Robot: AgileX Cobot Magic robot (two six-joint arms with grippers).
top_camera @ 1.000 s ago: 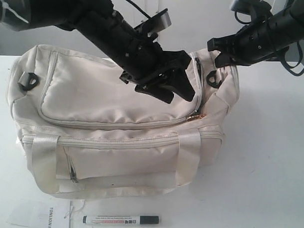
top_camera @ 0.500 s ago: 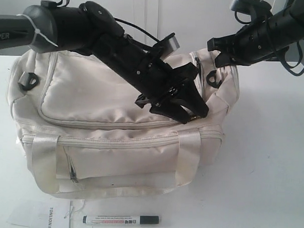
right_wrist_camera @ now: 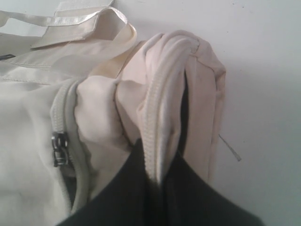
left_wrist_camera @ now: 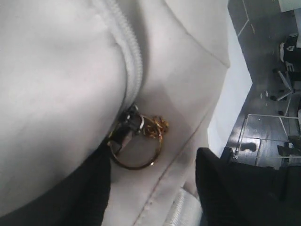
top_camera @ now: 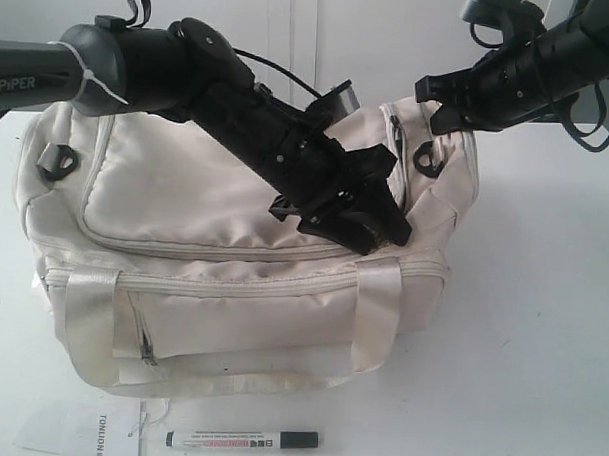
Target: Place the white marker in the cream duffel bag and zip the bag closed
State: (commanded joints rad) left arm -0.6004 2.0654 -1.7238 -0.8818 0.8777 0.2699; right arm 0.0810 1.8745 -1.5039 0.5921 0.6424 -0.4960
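Observation:
The cream duffel bag (top_camera: 186,184) lies on the white table with its top flap zipped. The white marker (top_camera: 242,440) lies on the table in front of the bag, apart from both grippers. My left gripper (top_camera: 375,222) hangs open over the flap's right front corner. In the left wrist view its fingers (left_wrist_camera: 89,188) straddle the seam just below the zip slider's gold ring (left_wrist_camera: 136,146). My right gripper (top_camera: 441,105) is shut on a fold of the bag's right end, pinching the zip edge (right_wrist_camera: 162,117) between its pads.
A paper tag (top_camera: 77,430) printed TONLION lies left of the marker. Dark end rings (top_camera: 57,159) sit on both bag ends. A second zip slider (right_wrist_camera: 59,148) shows beside the pinched fold. Bare table (top_camera: 541,326) extends to the right of the bag.
My left arm has swung down and to the right across the bag's top, bringing its open gripper to the flap's right front corner. The right gripper has kept its hold without moving.

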